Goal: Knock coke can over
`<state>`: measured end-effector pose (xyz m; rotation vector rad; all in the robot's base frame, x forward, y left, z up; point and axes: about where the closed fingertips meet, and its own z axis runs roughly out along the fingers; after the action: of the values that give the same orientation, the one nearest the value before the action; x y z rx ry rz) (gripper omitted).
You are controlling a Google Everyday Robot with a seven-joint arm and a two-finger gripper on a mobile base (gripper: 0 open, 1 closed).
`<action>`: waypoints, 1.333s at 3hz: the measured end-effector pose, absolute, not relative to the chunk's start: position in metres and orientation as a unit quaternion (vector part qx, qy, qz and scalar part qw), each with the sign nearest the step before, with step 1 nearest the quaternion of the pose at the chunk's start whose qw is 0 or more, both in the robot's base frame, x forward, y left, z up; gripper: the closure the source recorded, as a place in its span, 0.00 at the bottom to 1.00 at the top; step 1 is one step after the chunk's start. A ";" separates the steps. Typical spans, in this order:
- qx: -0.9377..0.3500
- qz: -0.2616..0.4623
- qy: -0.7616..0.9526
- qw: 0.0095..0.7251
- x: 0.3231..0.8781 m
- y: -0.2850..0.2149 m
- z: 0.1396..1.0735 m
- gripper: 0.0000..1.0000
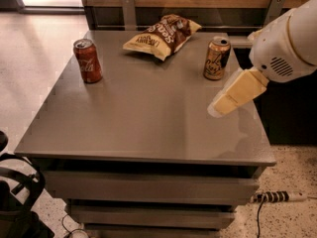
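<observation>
The coke can [87,61] stands upright at the far left corner of the table [143,118]. The gripper [224,103] hangs over the right side, well apart from it, just nearer than a gold can [217,58]; how far open it is cannot be told. A chip bag [161,35] lies at the far edge between the cans

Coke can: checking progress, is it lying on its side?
No, the coke can stands upright, far left of the gripper over the table's right side.
</observation>
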<state>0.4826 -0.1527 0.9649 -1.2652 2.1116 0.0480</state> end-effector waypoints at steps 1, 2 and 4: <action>-0.452 0.058 0.799 0.392 0.513 -0.119 0.951 0.00; -0.429 0.088 0.775 0.456 0.544 -0.085 0.955 0.00; -0.412 0.075 0.764 0.491 0.557 -0.085 0.973 0.00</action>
<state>0.5575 -0.0848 0.9733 -1.0007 1.8549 0.1820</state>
